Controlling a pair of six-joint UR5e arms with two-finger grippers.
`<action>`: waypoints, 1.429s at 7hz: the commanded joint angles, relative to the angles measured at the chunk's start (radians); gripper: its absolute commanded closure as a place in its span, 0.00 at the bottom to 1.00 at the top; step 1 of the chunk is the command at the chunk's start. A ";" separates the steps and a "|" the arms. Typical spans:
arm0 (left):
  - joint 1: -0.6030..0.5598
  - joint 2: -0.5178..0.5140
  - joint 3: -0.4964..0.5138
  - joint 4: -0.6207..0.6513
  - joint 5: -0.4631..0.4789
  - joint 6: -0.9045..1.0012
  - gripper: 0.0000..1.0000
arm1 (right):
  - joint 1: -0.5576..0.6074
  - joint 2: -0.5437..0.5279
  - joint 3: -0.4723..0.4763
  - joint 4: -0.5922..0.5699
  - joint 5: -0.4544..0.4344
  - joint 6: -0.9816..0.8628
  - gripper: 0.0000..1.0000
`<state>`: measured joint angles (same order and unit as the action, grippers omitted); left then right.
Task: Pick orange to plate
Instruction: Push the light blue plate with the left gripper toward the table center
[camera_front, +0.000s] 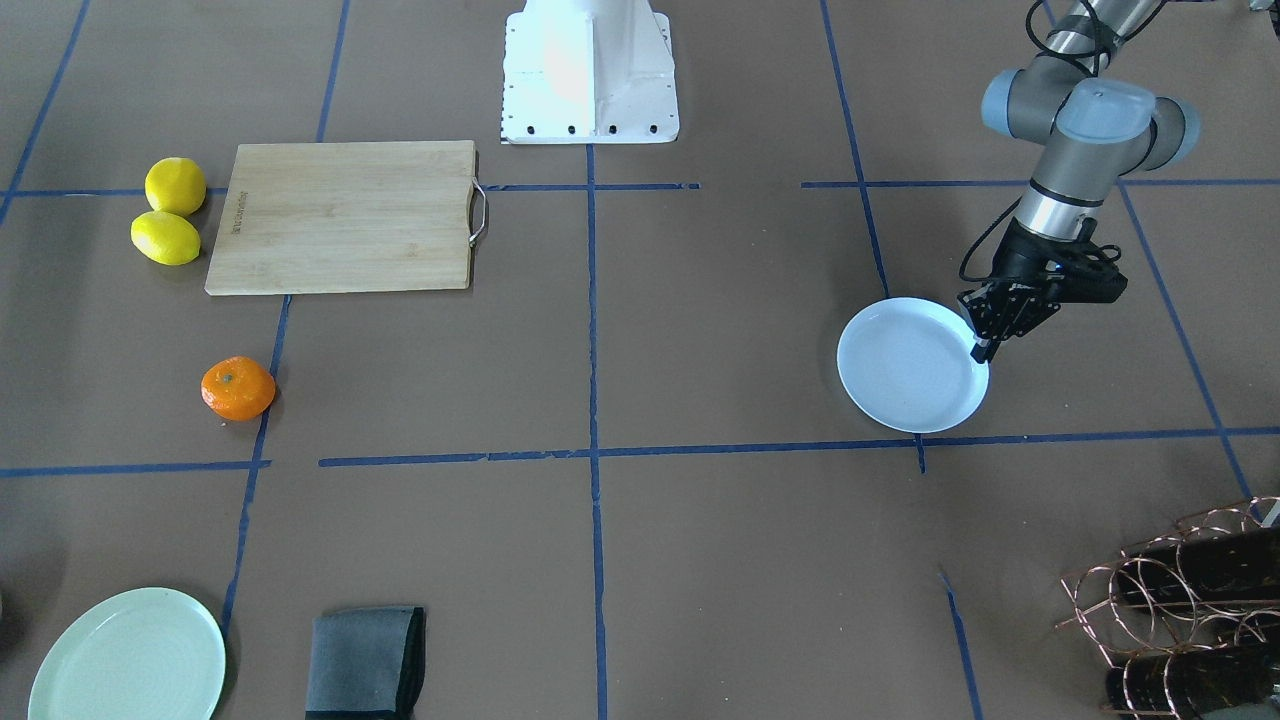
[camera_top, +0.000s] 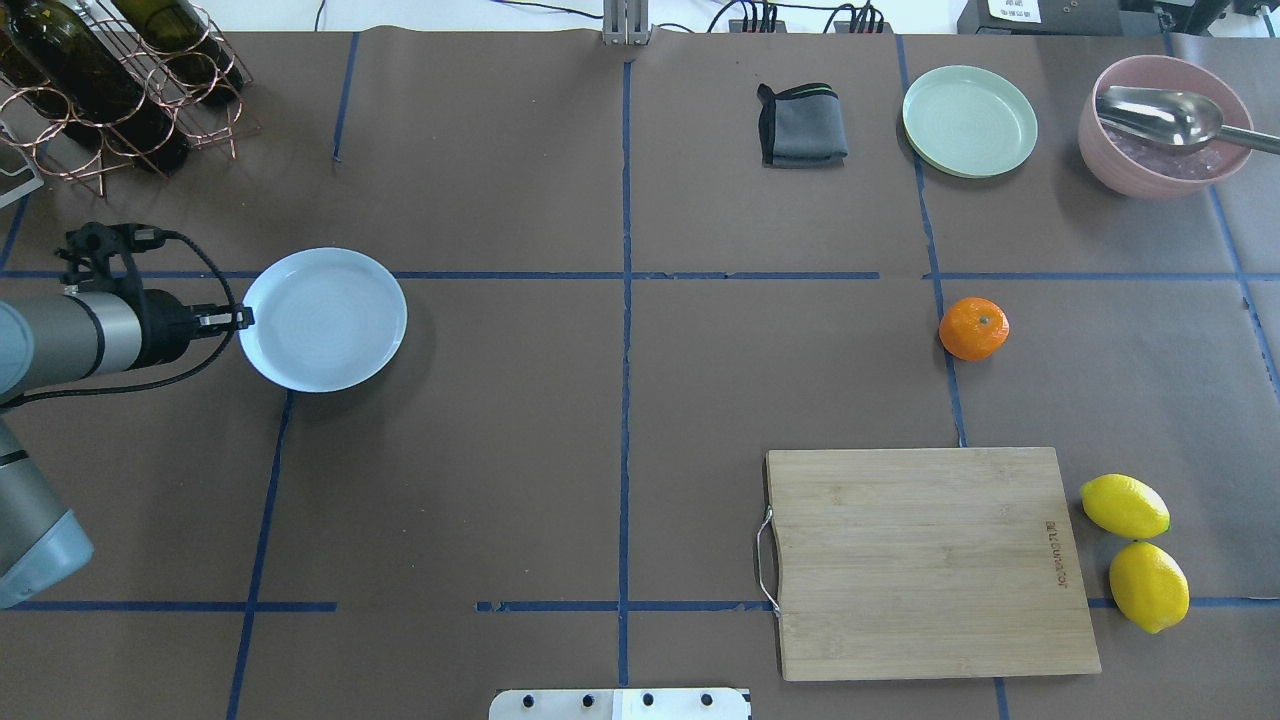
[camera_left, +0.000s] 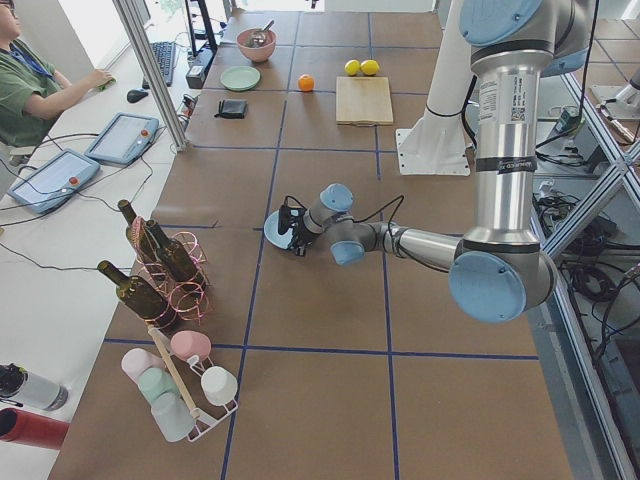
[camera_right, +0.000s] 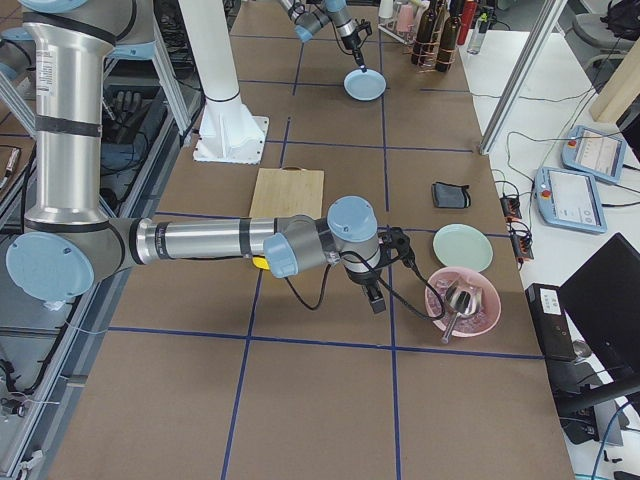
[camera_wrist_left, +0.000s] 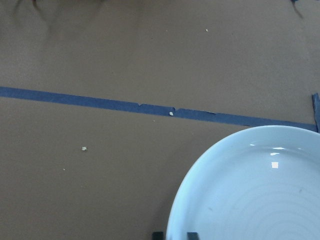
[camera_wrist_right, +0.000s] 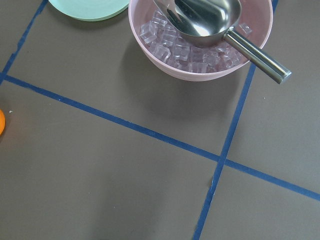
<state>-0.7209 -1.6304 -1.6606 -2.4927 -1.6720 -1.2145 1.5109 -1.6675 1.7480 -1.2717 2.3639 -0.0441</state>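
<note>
The brown taped counter (camera_top: 500, 450) has blue lines. The left arm reaches low, and the left jaws pinch the rim of the round pale-blue plate (camera_top: 325, 320). The small round orange (camera_top: 973, 328) sits far off. The right jaws are empty, but I cannot tell whether they are open or closed.

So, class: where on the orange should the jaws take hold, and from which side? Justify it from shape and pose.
Probably straight down from above, jaws closing across the orange's widest middle. It sits stem-up, flattened and round, standing apart from the cutting board, so its sides are free.

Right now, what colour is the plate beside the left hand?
The plate is a plain pale bluish-white; the overhead view shows it best.
</note>
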 joint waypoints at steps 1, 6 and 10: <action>0.011 -0.163 0.008 0.131 0.002 -0.098 1.00 | 0.000 0.000 0.001 0.000 0.000 0.000 0.00; 0.241 -0.569 0.130 0.451 0.080 -0.327 1.00 | 0.000 0.000 -0.002 0.000 0.002 0.001 0.00; 0.242 -0.542 0.113 0.452 0.077 -0.274 0.00 | 0.000 0.003 -0.002 0.000 0.002 0.001 0.00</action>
<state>-0.4769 -2.1861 -1.5345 -2.0425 -1.5928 -1.5241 1.5109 -1.6657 1.7457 -1.2717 2.3654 -0.0430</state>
